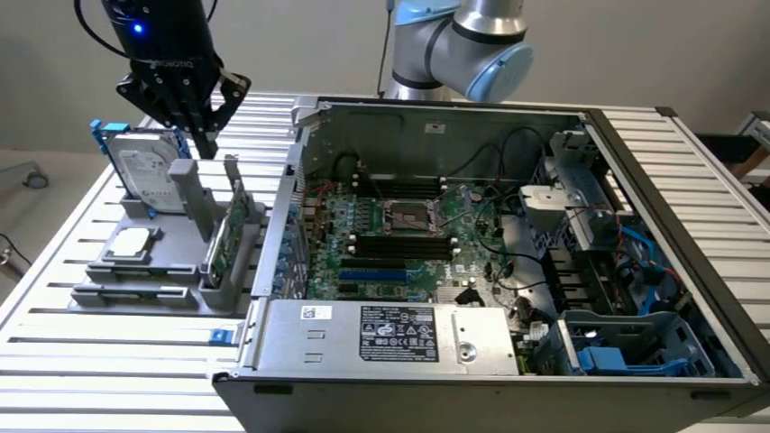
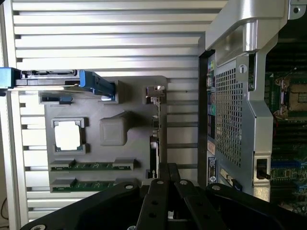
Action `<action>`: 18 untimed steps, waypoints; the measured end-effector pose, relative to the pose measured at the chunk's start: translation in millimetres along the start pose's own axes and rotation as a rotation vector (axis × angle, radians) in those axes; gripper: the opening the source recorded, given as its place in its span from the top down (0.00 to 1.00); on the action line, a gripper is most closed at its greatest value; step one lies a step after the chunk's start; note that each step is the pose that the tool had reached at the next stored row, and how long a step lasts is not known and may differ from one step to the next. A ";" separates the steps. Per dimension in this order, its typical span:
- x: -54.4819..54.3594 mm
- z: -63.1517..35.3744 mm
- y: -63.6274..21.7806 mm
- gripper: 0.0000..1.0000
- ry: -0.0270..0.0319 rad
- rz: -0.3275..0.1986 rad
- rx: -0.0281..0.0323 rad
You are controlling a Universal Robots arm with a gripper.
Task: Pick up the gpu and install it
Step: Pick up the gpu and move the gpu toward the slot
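The gpu (image 1: 225, 236) stands on its edge in a slot of the grey holder (image 1: 144, 289), on the exterior view's left beside the open computer case. It shows a green board and a thin metal end. In the wrist view the gpu (image 2: 153, 146) appears edge-on as a thin dark strip. My gripper (image 1: 206, 142), black with its fingers pointing down, hangs above the far end of the holder, a little above and behind the card. The fingers are shut together with nothing between them. In the wrist view the gripper (image 2: 168, 168) lies in line with the card's edge.
A silver hard drive (image 1: 148, 173) in a blue frame stands at the holder's far end. A square CPU chip (image 1: 132, 242) and memory sticks (image 2: 91, 166) lie on the holder. The open case (image 1: 301, 135) holds the motherboard (image 1: 398, 225) with blue slots (image 1: 367, 271).
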State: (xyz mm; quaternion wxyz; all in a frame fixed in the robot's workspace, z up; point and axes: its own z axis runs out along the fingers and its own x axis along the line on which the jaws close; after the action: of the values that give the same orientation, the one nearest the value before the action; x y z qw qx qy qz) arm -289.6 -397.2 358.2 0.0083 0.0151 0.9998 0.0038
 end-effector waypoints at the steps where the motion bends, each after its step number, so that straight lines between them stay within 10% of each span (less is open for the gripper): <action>1: 0.0 0.0 0.0 0.89 0.0000 0.000 0.0000; 9: 0.2 3.5 0.0 0.64 -0.0001 0.000 0.0002; 18: 2.3 19.9 -0.2 0.62 -0.0001 0.000 0.0003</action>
State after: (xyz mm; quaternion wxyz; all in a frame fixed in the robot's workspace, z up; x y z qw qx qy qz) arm -291.5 -397.2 338.3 0.0084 0.0151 0.9998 0.0036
